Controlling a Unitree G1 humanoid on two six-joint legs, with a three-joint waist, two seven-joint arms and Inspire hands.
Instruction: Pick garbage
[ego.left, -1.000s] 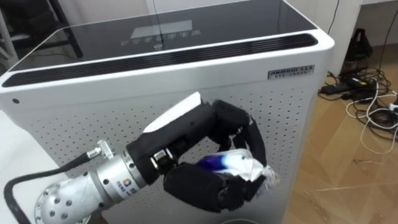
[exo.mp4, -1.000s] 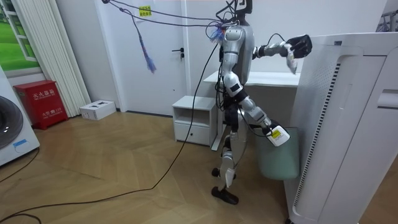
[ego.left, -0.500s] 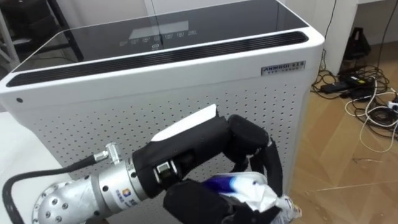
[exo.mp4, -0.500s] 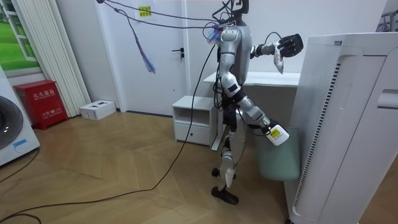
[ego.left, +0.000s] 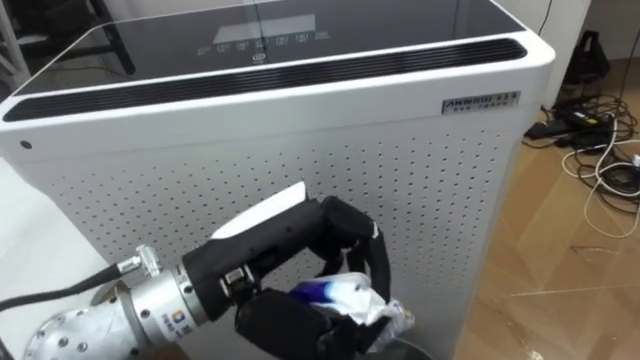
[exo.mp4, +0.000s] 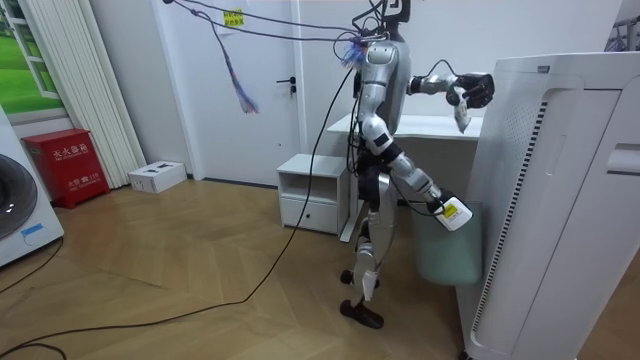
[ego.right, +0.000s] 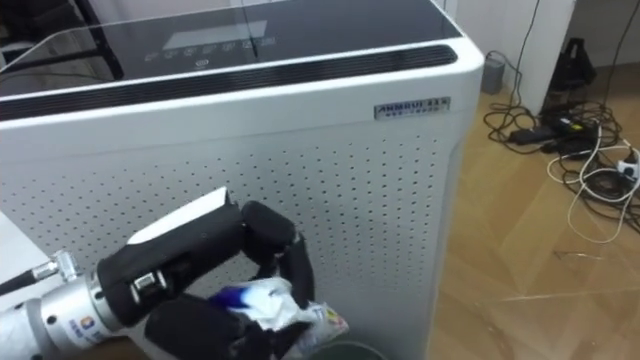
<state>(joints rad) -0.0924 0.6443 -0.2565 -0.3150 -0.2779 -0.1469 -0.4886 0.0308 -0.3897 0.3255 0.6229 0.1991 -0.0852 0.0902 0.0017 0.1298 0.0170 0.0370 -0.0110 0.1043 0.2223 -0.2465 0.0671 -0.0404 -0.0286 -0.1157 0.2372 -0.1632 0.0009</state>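
Holding entry: left hand (ego.left: 290, 243), lower centre of frame, fingers curled round crumpled white-and-blue wrapper (ego.left: 347, 298), before white perforated appliance (ego.left: 430, 190). Right hand (exo.mp4: 447, 209) hangs low, centre-right of room view; grip cannot be told.

Wood floor (ego.left: 570, 270): tall white appliance (ego.left: 420, 190) stands on it. Tangle of cables (ego.left: 598, 160) lies near the appliance's right side. Pale green bin (exo.mp4: 445, 255) just beside the appliance.

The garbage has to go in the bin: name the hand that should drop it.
Left. The left hand is curled round the crumpled wrapper and held up above the bin. The right hand hangs low beside the bin in the room view.
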